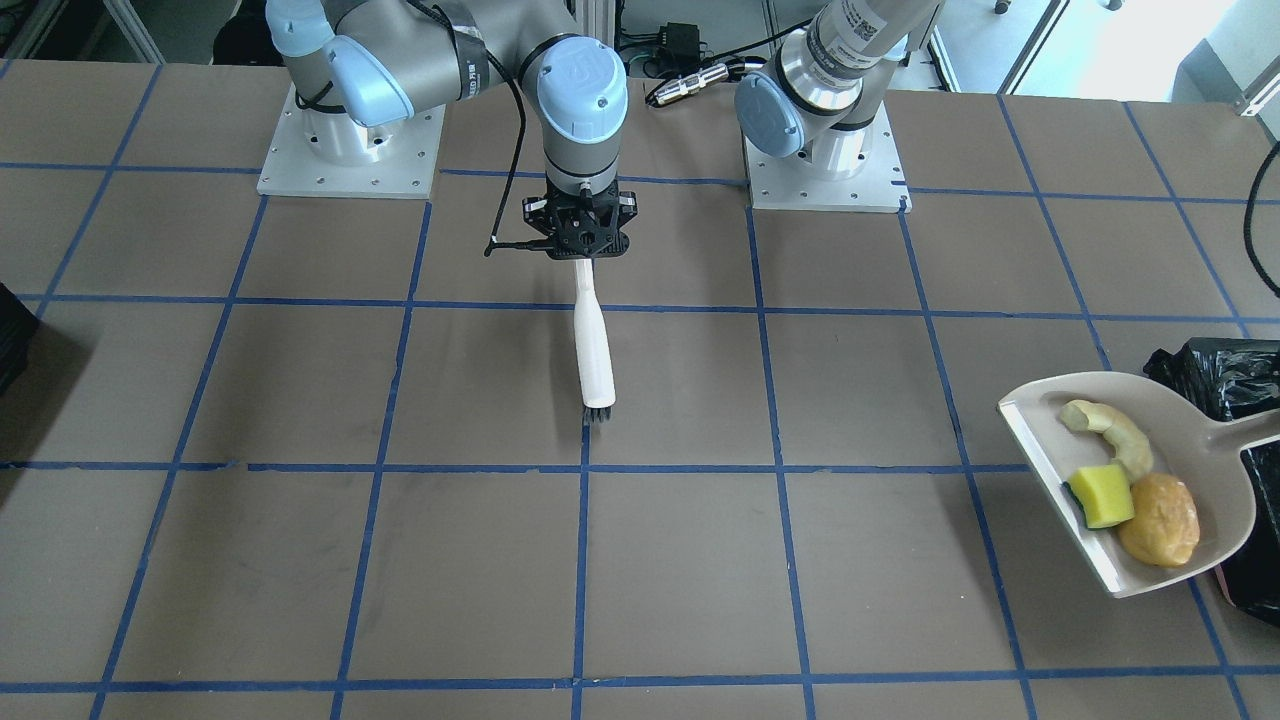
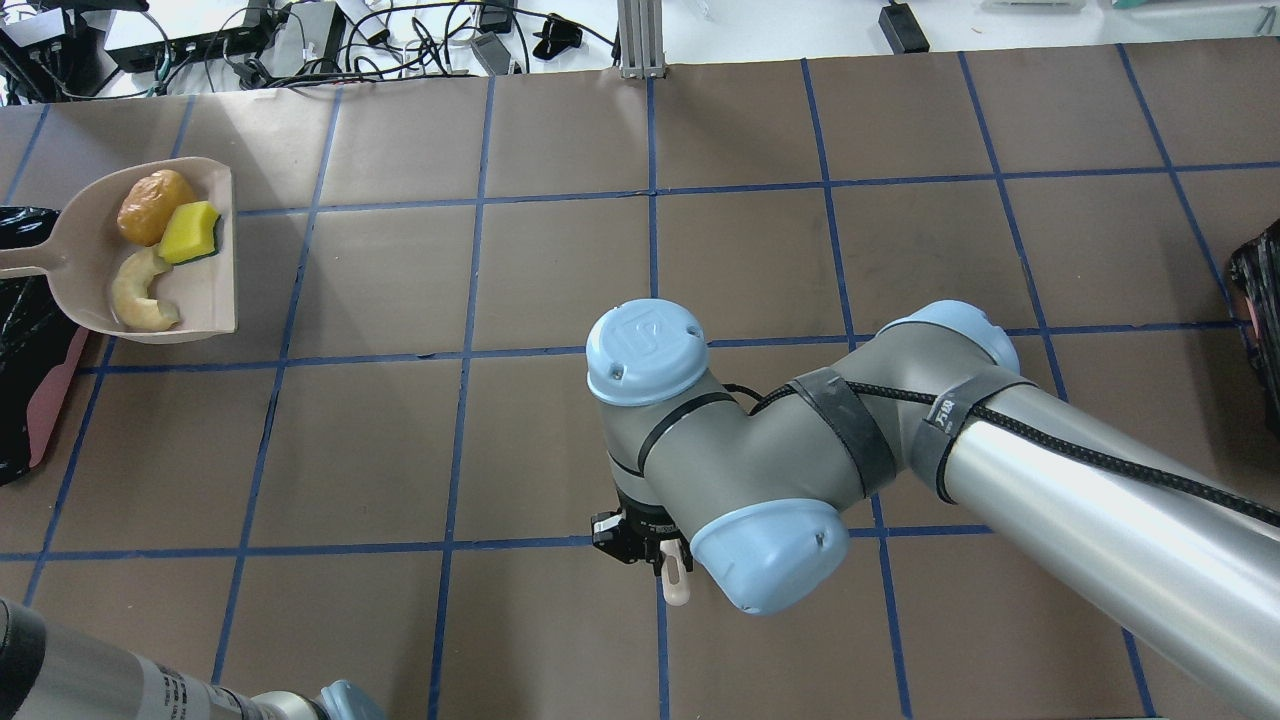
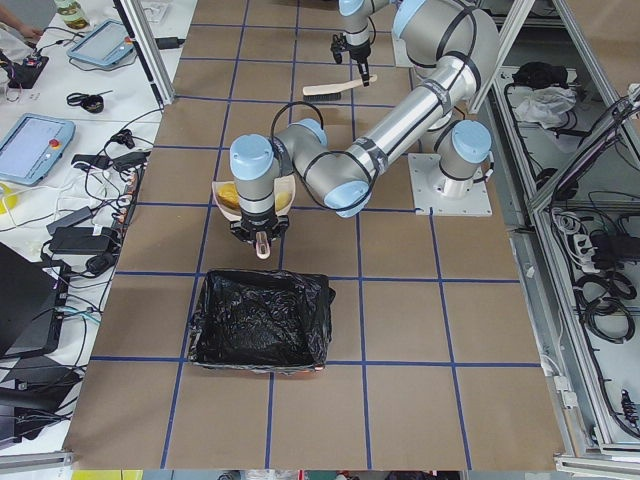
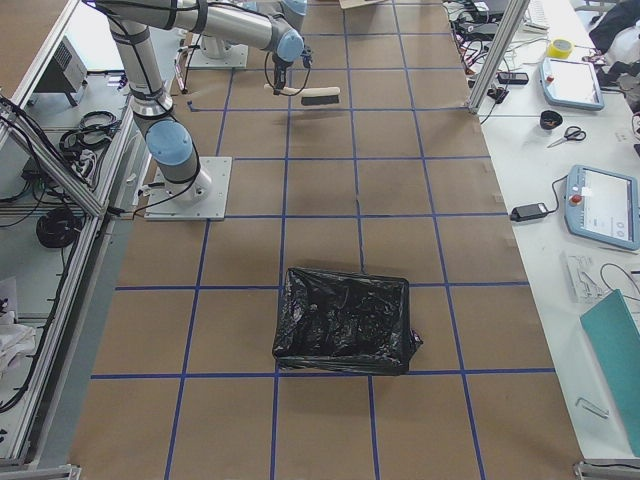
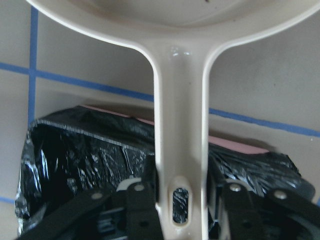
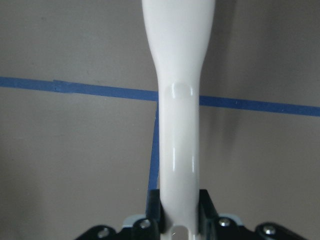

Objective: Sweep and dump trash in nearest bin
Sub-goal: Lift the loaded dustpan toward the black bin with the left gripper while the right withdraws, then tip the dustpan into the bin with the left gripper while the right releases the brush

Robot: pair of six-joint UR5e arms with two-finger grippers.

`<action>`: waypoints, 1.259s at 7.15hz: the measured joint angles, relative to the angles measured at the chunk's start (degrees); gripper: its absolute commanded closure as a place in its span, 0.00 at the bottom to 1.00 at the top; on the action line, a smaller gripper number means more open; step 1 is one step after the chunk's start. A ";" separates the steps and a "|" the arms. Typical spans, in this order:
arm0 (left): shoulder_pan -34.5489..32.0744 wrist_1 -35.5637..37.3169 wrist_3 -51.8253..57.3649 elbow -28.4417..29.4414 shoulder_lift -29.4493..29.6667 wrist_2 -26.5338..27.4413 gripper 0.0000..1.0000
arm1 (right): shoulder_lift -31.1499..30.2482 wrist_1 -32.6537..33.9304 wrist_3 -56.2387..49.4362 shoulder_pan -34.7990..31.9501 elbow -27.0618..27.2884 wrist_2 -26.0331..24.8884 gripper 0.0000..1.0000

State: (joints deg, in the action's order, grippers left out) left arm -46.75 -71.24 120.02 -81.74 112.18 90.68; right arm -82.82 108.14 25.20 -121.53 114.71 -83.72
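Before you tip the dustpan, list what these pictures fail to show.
Bin: cut off by the frame edge in front-facing and overhead views.
Trash: mostly behind the left arm in the exterior left view.
Brush bristles: under the right arm in the overhead view.

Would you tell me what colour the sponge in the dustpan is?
The sponge is yellow with a green edge; front-facing view.

**A:** Looks like a robotics lab to us, right?

**B:** Yeah, we'd say lab: two robot arms (image 1: 580, 90) bolted to metal plates (image 1: 300, 175) on a table (image 1: 680, 580) gridded with blue tape (image 1: 581, 570), aluminium framing (image 4: 497, 50) around it, teach pendants (image 4: 607, 207) and cable tangles (image 2: 400, 45) on the side benches (image 4: 540, 150).
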 measured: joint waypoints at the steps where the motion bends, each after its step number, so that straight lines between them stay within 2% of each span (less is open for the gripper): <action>1: 2.86 -1.10 0.46 1.94 -0.16 -0.17 1.00 | 0.05 0.12 0.62 -0.06 0.34 0.18 1.00; 5: 15.77 -5.50 2.92 10.80 2.93 -0.57 1.00 | 1.65 0.90 4.28 -0.11 0.65 1.46 1.00; 6: 18.43 -5.95 2.72 13.48 4.94 -0.59 1.00 | 1.93 1.31 4.20 -0.14 0.67 1.58 0.77; 7: 20.26 -6.08 2.30 16.33 7.41 -0.39 1.00 | 2.06 1.56 3.96 -0.17 0.69 1.51 0.30; 8: 21.35 -5.97 1.83 18.93 9.98 0.27 1.00 | 2.10 1.72 3.83 -0.18 0.69 1.27 0.24; 9: 21.80 -5.63 1.52 21.14 11.98 1.74 1.00 | 2.12 1.75 3.91 -0.20 0.72 1.04 0.23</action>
State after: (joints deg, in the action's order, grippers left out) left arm -24.94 -76.87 121.54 -60.60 124.16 92.42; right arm -80.70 109.89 29.11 -121.72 115.43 -82.68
